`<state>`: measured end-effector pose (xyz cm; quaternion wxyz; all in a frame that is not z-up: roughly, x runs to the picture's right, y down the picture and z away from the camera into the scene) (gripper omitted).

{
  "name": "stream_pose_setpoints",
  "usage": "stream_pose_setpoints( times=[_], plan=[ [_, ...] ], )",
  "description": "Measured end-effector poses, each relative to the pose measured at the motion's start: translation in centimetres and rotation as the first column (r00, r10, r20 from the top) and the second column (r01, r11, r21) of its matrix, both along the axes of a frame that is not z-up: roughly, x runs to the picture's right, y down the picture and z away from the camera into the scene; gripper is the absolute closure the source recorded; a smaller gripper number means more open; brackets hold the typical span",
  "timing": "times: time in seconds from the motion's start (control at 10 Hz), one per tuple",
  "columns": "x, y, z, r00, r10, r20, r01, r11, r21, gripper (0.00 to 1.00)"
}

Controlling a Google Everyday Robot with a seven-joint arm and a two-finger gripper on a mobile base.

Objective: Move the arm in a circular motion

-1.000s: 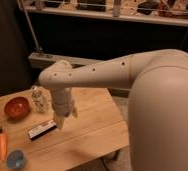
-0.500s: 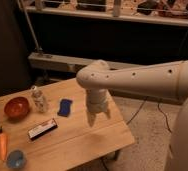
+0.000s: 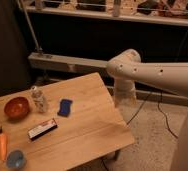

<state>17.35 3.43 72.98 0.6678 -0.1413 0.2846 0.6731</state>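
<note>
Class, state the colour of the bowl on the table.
Orange-red bowl, clearest in the camera view; the gripper hangs beside the table.

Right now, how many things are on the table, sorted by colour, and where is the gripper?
Orange: 2, bowl and carrot
Blue: 2, sponge and cup
Pale: 1, bottle
Dark: 1, packet
Total: 6
The gripper hangs just past the right edge of the table.
</note>
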Motion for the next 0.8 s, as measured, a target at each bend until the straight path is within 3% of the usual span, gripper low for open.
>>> stream_pose_setpoints(
  times=[0.1,0.3,0.4,0.6,0.7,0.8],
  plan=[
    [-0.1,-3.2,1.5,1.000,0.006,-0.024,-0.005,0.9985,0.054,0.35],
    [-2.6,-8.4,3.8,1.000,-0.012,-0.021,0.014,0.9910,0.133,0.35],
    [-6.7,-12.1,5.2,0.999,-0.039,0.007,0.037,0.9827,0.181,0.35],
    [-14.1,-15.0,6.5,0.990,-0.119,0.074,0.101,0.9723,0.211,0.35],
    [-19.3,-15.4,7.2,0.973,-0.192,0.127,0.163,0.9637,0.212,0.35],
    [-22.8,-15.0,7.5,0.954,-0.250,0.168,0.214,0.9549,0.206,0.35]
  ],
)
